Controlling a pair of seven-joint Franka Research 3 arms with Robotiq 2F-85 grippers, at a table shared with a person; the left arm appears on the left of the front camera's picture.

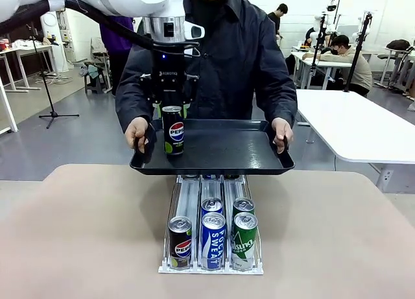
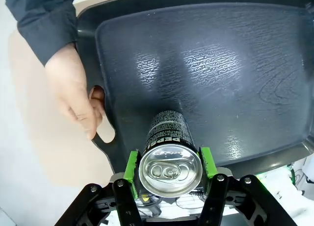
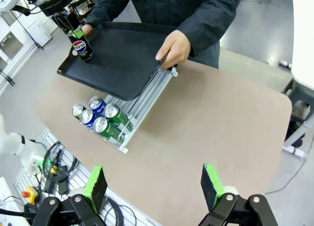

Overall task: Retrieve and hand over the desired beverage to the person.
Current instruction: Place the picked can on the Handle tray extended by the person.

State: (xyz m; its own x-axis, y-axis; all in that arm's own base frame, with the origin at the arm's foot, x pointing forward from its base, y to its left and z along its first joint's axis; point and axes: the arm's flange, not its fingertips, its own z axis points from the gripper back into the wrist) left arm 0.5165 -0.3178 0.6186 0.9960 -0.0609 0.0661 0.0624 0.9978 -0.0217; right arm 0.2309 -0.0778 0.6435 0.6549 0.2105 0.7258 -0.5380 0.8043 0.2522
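The person (image 1: 240, 52) in a dark jacket stands at the far side and holds a black tray (image 1: 227, 146) by both handles above the table's far edge. My left gripper (image 1: 172, 109) is shut on a black Pepsi can (image 1: 173, 130), upright at the tray's left end near the person's hand (image 1: 136, 131). In the left wrist view the green pads (image 2: 131, 167) clamp the can (image 2: 169, 157) below its rim, over the tray (image 2: 206, 64). Whether the can's base touches the tray floor I cannot tell. My right gripper (image 3: 154, 187) hangs open high above the table, nothing between its fingers.
A white rack (image 1: 211, 268) near the table's middle front holds several cans in three lanes: Pepsi, Pocari Sweat and a green can. Its far end runs under the tray. White tables and seated people are farther back on the right.
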